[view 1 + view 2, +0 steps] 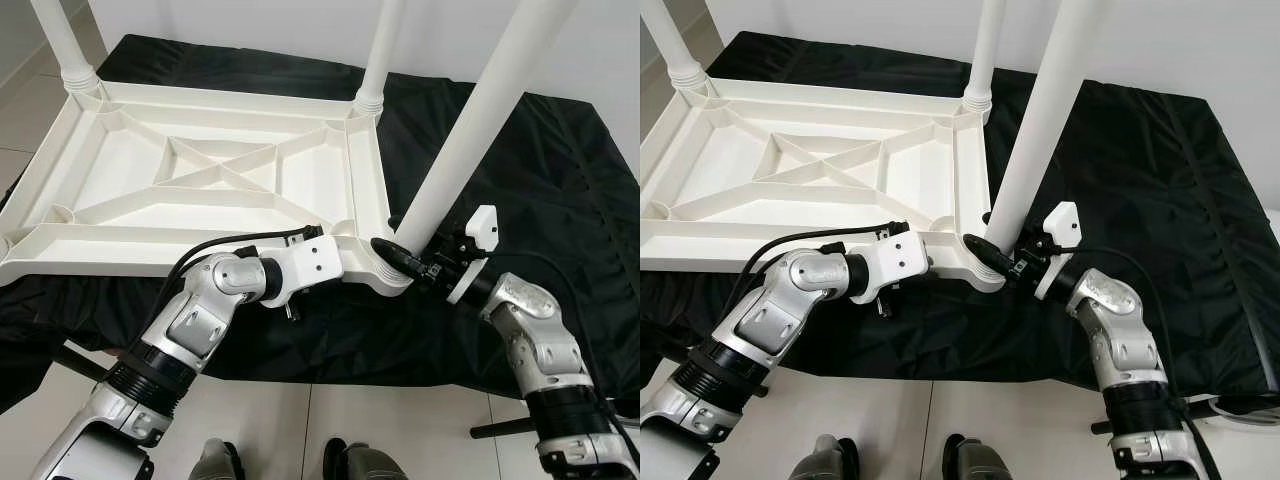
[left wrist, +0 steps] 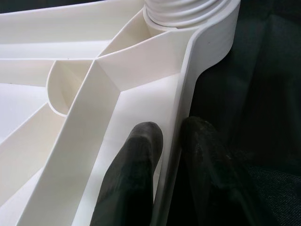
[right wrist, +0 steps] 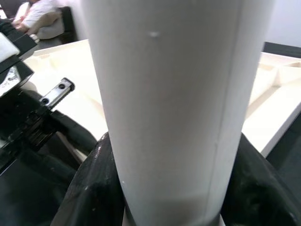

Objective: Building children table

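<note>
Left eye view: white plastic tabletop [image 1: 200, 175] lies upside down, ribbed underside up, on a black cloth [image 1: 560, 200] spread over a raised surface. Two white legs stand in the far corner sockets: far-left leg [image 1: 62, 40], far-right leg [image 1: 380, 50]. Left gripper [image 1: 345, 262] at the tabletop's near rim by the near-right corner; in the left wrist view its two black fingers [image 2: 136, 174] are clamped on the thin rim wall, one inside, one outside. Third leg [image 1: 480, 120] tilts up and to the right out of the near-right corner socket. Right gripper [image 1: 400, 258] clenched around that leg's base, fingers [image 3: 94, 188] on both sides of the tube in the right wrist view. Pale tile floor [image 1: 300, 430] below, with the robot's feet [image 1: 215, 462].
</note>
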Robot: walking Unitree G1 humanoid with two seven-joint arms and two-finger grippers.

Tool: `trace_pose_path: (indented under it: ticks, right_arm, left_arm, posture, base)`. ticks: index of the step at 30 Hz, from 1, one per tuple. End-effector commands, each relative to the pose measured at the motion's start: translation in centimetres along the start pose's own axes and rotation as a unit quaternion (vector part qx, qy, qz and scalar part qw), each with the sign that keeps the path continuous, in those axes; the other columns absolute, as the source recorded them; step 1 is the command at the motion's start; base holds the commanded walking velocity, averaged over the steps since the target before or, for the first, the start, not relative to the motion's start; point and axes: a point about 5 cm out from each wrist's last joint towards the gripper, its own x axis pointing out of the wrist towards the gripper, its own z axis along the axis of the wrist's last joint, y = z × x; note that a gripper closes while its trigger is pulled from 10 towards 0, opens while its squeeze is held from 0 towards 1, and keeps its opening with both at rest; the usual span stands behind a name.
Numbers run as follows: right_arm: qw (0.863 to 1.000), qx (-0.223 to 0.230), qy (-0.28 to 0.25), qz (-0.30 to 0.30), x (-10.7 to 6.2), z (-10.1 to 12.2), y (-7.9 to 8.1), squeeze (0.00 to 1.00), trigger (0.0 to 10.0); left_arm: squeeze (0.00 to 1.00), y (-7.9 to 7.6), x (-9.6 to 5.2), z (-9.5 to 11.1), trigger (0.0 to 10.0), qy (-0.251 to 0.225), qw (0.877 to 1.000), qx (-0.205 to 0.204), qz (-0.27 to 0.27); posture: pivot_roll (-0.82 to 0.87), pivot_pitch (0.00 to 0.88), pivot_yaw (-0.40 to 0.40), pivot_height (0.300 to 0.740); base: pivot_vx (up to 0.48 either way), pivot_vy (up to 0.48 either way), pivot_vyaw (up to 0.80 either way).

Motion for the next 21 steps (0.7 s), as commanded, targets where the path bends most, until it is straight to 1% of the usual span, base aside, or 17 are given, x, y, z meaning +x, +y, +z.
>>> trace_pose_path:
  ticks: [1,4,6,9,10,13,15,17,21]
  right_arm:
    - [1.0,0.015,0.014,-0.017,-0.4,-0.8,0.4,0.0,10.0]
    - [0.999,0.026,0.011,-0.041,-0.4,-0.9,1.0,0.0,10.0]
    - [0.998,0.025,0.012,-0.053,-0.4,-0.9,1.1,0.0,10.0]
    - [0.996,0.014,0.02,-0.088,-0.4,-1.0,1.3,0.0,10.0]
    - [0.996,0.014,0.02,-0.088,-0.4,-1.0,1.3,0.0,10.0]
    - [0.992,0.002,0.028,-0.126,-0.5,-1.1,1.4,0.0,10.0]
    - [0.99,-0.003,0.026,-0.138,-0.5,-1.1,1.5,0.0,10.0]
    - [0.99,-0.003,0.026,-0.138,-0.5,-1.1,1.5,0.0,10.0]
    - [0.983,-0.004,0.011,-0.183,-0.1,-0.6,2.0,0.0,10.0]
  left_arm:
    - [0.0,0.3,-0.1,1.2,10.0,-0.017,0.999,0.026,0.023]
    - [0.0,0.2,0.0,1.0,10.0,-0.011,0.999,0.024,0.022]
    - [0.0,0.2,0.0,0.9,10.0,-0.009,0.999,0.023,0.023]
    - [0.0,0.2,0.0,0.9,10.0,-0.007,0.999,0.022,0.025]
    - [0.0,0.2,0.0,0.9,10.0,-0.007,0.999,0.022,0.025]
    - [0.0,0.2,-0.1,0.8,10.0,-0.006,0.999,0.021,0.025]
    - [0.0,0.3,-0.1,0.8,10.0,-0.005,0.999,0.02,0.025]
    - [0.0,0.3,-0.1,0.8,10.0,-0.005,0.999,0.02,0.025]
    - [0.0,0.3,-0.1,0.8,10.0,-0.004,0.999,0.019,0.026]
  posture:
    - [-0.04,0.169,-0.063,0.74]
    - [-0.04,0.171,-0.063,0.74]
    - [-0.04,0.171,-0.064,0.74]
    - [-0.04,0.173,-0.064,0.74]
    - [-0.04,0.173,-0.064,0.74]
    - [-0.04,0.176,-0.063,0.74]
    - [-0.04,0.177,-0.061,0.74]
    - [-0.04,0.177,-0.061,0.74]
    - [-0.04,0.182,-0.059,0.74]
  base:
    - [0.0,0.0,0.0]
    - [0.0,0.0,0.0]
    - [0.0,0.0,0.0]
    - [0.0,0.0,0.0]
    - [0.0,0.0,0.0]
    - [0.0,0.0,0.0]
    - [0.0,0.0,0.0]
    - [0.0,0.0,0.0]
    - [0.0,0.0,0.0]
